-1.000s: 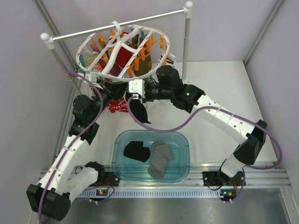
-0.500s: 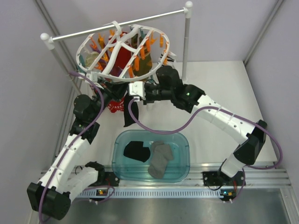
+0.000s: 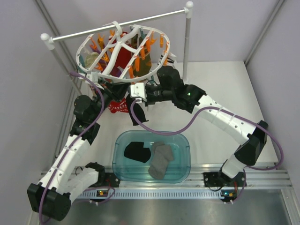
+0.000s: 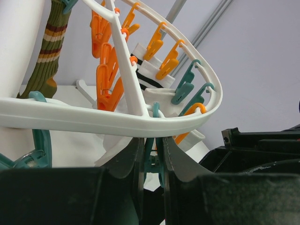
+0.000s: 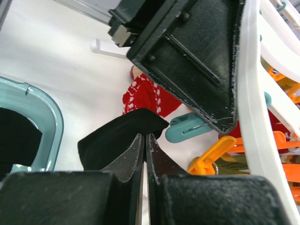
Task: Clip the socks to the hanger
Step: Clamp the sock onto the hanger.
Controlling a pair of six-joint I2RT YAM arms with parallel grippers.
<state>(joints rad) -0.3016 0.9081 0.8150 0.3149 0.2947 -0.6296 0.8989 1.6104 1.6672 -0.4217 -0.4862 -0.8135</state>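
The white hanger [image 3: 123,50] hangs from a rail, its orange and teal clips dangling. In the left wrist view my left gripper [image 4: 153,152] sits just under the hanger ring [image 4: 93,121], shut on a teal clip [image 4: 154,161] and squeezing it. My right gripper [image 5: 144,138] is shut on the edge of a black sock [image 5: 115,136], which hangs below it [image 3: 136,114]. That edge lies close beside a teal clip [image 5: 187,129] and the left gripper's finger [image 5: 197,61]. A second black sock [image 3: 136,151] lies in the tub.
A clear teal tub [image 3: 183,140] at the near middle holds a grey sock [image 3: 161,160]. A red patterned sock [image 5: 149,93] hangs behind the grippers, and striped socks [image 4: 47,51] are clipped on the hanger. The white rail [image 3: 117,26] and its posts [image 3: 187,42] stand behind.
The right gripper has crept slightly toward the near side. The hanging black sock swung left and back. The left gripper stays on its clip.
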